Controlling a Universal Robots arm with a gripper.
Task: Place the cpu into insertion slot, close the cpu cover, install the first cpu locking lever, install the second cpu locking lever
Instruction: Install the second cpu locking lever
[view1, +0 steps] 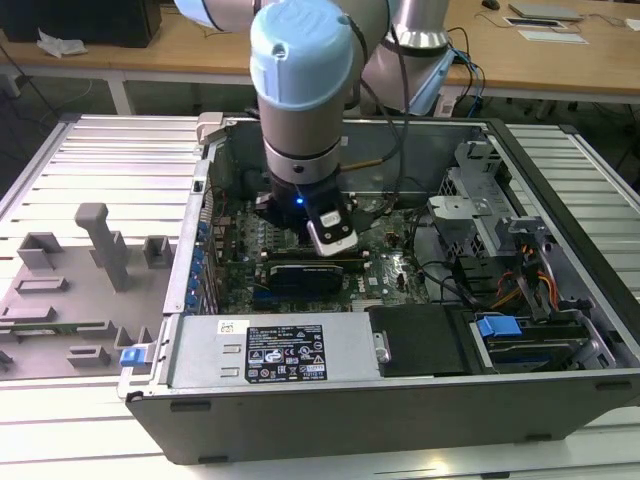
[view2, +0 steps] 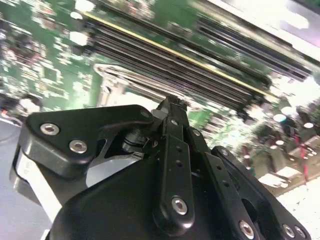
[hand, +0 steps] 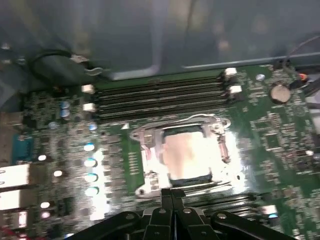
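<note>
Where cpu (hand: 186, 155) sits, pincer (hand: 171, 192) poised, closed.

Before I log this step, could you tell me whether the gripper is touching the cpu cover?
Cannot tell: in the first wrist view the gripper meets the cpu cover edge, with no plain contact or gap.

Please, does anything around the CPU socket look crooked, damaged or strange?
Nothing stands out. In the first wrist view the cpu lies flat and square in the insertion slot, with the cpu cover framing it evenly. The gripper, fingers together, sits just beside the socket's edge.
</note>
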